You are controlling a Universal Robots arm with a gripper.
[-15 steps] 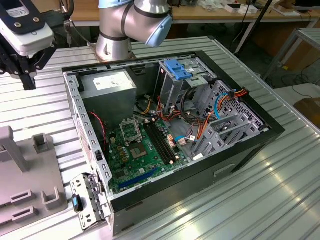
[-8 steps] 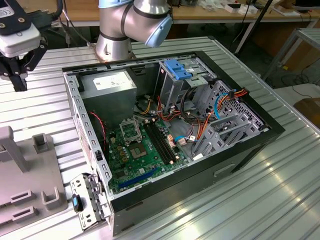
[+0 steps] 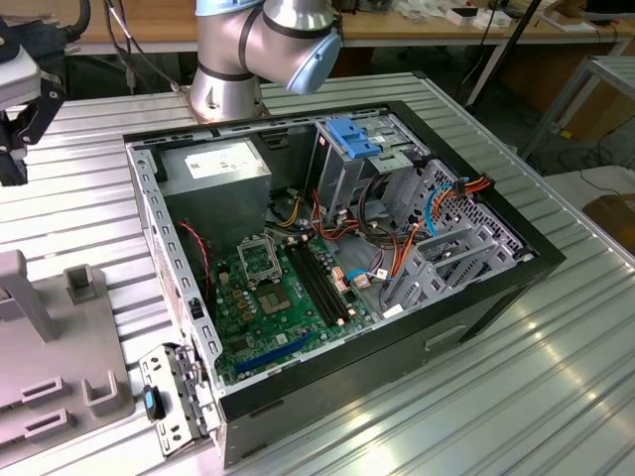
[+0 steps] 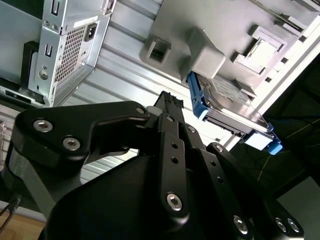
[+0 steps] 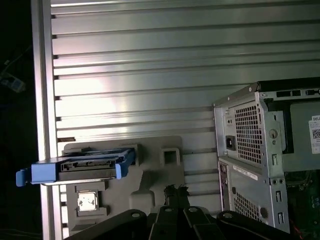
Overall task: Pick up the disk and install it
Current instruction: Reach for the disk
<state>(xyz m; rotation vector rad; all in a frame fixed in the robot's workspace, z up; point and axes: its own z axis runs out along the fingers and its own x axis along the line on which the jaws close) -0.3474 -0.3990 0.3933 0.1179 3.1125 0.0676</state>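
Ribbed aluminium desk (image 3: 556, 397) in a workshop, carrying an open computer case (image 3: 347, 258) lying on its side. To the exterior view's left of the case is a pale grey moulded holder (image 3: 60, 347).

In the first wrist view, the disk (image 5: 80, 167) stands on its long edge in a slot of that holder, at the desk's outer edge. It is a silver, flat drive framed by a bright blue carrier rail, and its blue end tab pokes out past the desk edge over dark floor.

The claw (image 5: 172, 191) hangs above the desk near the holder, apart from the disk. It looks pressed together and holds nothing.

The disk is likely rigid, fairly dense for its size, and sensitive to knocks. Its metal faces look smooth and possibly slippery. A sound hold would probably be across the two flat faces near the upper edge, away from the thin blue tab, which may flex.

A raised grey block of the holder sits close against one end of the disk. Above the disk the space is open, so it could lift straight out.

Inside the case, an upright grey drive cage (image 3: 347, 174) with a blue bracket (image 3: 352, 134) on top stands among orange, blue and black cables, so room around it looks tight.
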